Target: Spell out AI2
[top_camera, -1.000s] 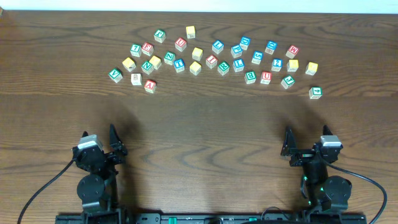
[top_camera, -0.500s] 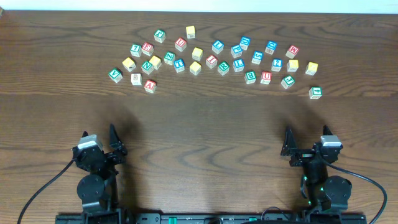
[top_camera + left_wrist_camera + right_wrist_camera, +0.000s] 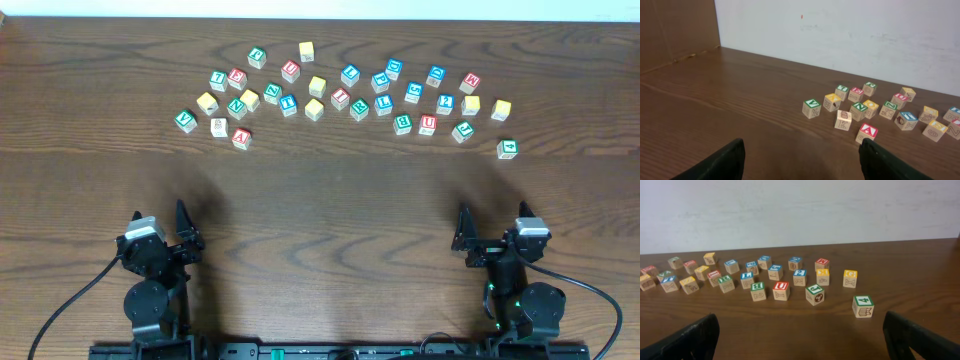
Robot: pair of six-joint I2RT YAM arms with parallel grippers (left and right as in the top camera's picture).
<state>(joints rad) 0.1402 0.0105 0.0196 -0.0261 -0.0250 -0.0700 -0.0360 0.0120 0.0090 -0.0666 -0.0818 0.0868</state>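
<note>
The red "A" cube [image 3: 241, 138] sits at the front left of the scattered cubes; it also shows in the left wrist view [image 3: 868, 132], just beyond my right fingertip. A red cube that looks like the "I" [image 3: 340, 98] lies mid-cluster. The blue "2" cube [image 3: 445, 104] lies right of centre and shows in the right wrist view [image 3: 800, 276]. My left gripper [image 3: 160, 224] [image 3: 800, 161] and right gripper [image 3: 494, 228] [image 3: 800, 339] are open and empty, raised above the table near the table's front edge, well short of the cubes.
Several other red, blue, green and yellow cubes lie in a loose band across the far half of the table. A green "4" cube [image 3: 508, 148] [image 3: 863, 306] sits apart at the right. A pale wall [image 3: 800, 210] rises behind the table.
</note>
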